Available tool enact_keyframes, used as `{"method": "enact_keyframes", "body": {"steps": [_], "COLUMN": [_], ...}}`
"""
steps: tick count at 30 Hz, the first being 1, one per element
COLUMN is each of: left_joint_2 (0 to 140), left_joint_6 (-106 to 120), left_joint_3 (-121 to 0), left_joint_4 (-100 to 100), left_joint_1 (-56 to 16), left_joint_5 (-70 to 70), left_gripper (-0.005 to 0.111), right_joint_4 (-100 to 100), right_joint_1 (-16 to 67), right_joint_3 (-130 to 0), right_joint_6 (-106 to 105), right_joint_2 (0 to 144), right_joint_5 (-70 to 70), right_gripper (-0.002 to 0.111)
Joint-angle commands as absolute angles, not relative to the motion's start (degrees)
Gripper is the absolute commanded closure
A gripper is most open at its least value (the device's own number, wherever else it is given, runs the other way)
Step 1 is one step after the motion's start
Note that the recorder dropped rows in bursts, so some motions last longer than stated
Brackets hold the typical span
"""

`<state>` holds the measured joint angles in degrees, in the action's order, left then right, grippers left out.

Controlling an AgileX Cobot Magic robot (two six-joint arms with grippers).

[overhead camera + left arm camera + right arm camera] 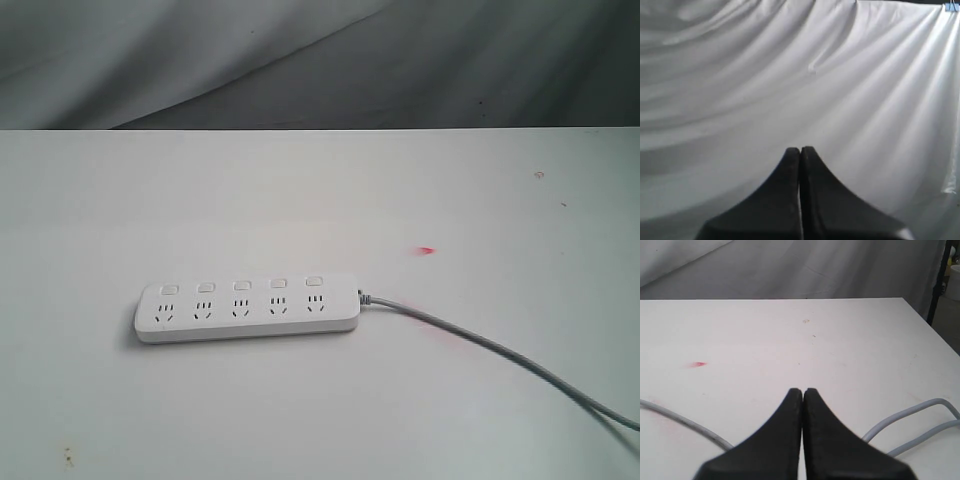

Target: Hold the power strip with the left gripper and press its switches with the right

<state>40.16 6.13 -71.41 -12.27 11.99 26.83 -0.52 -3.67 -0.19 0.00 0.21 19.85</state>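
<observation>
The white power strip (248, 309) lies flat on the white table (320, 190), left of centre, with its five square switches (241, 285) in a row along its far side. Its grey cord (500, 355) runs off toward the lower right and also shows in the right wrist view as the cord (685, 422). Neither arm appears in the exterior view. My left gripper (800, 149) is shut on nothing, facing only white cloth. My right gripper (803, 390) is shut on nothing above the table, with cord on both sides of it.
A small red mark (427, 250) sits on the table right of the strip. Draped white-grey cloth (300, 60) hangs behind the table's far edge. A looped stretch of cord (920, 422) lies near the table's side edge (932, 327).
</observation>
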Motion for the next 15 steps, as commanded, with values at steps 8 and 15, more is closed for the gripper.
{"method": "enact_keyframes", "body": {"steps": [8,15], "left_joint_2": [30.49,24.55], "left_joint_6": [6.36,-4.16], "left_joint_3": [-67.47,-60.69], "left_joint_4": [-13.9,-6.95], "left_joint_1": [2.98,2.7], "left_joint_5": [29.17,32.34], "left_gripper": [0.106,0.106], "right_joint_4": [-0.7,-0.7], "right_joint_1": [-4.04,-4.04], "right_joint_3": [0.0,0.0], "right_joint_6": [0.0,0.0], "right_joint_2": [0.0,0.0], "right_joint_5": [19.31,19.31], "right_gripper": [0.108,0.108]}}
